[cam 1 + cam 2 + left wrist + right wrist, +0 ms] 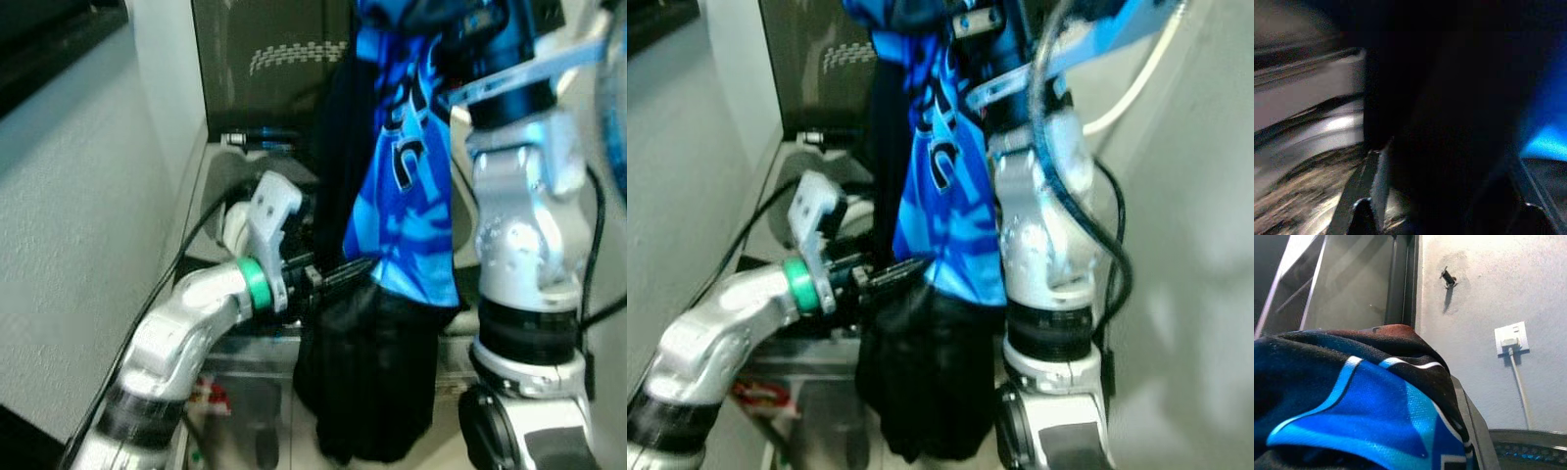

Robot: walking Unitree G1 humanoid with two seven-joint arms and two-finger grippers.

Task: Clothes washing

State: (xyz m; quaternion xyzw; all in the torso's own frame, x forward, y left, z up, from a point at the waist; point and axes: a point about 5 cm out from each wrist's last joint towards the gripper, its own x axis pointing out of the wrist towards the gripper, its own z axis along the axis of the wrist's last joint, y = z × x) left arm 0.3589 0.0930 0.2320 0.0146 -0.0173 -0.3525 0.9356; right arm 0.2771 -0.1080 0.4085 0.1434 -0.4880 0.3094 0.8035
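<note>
Blue-and-black jersey (407, 186) hangs from 12 o'clock down the frame centre, draped over the right tool up top. A black garment (377, 377) hangs with it, its bulk sagging to 6 o'clock. Right wrist view: the jersey fabric lies bunched across that tool, covering its fingers, so I can't tell the grip. Behind the fabric there is a grey wall (1488, 298) with a hook (1449, 278), plus a white socket (1511, 338) with a cable running down.

Right arm (519, 245) stands upright at 3 o'clock of the jersey, just beside the cloth.

Left arm (186, 333) comes in from 7 o'clock. Left tool (338, 276) points toward 3 o'clock with its black fingers (348, 269) reaching into the black garment just under the jersey hem. Left wrist view is dark and blurred: black fabric sits between the two fingers, so the tool is spread with cloth in the gap. I can't tell whether it pinches anything.

Washer top (211, 181), grey, lies behind the left arm at 10 o'clock, against the white wall (78, 196).
</note>
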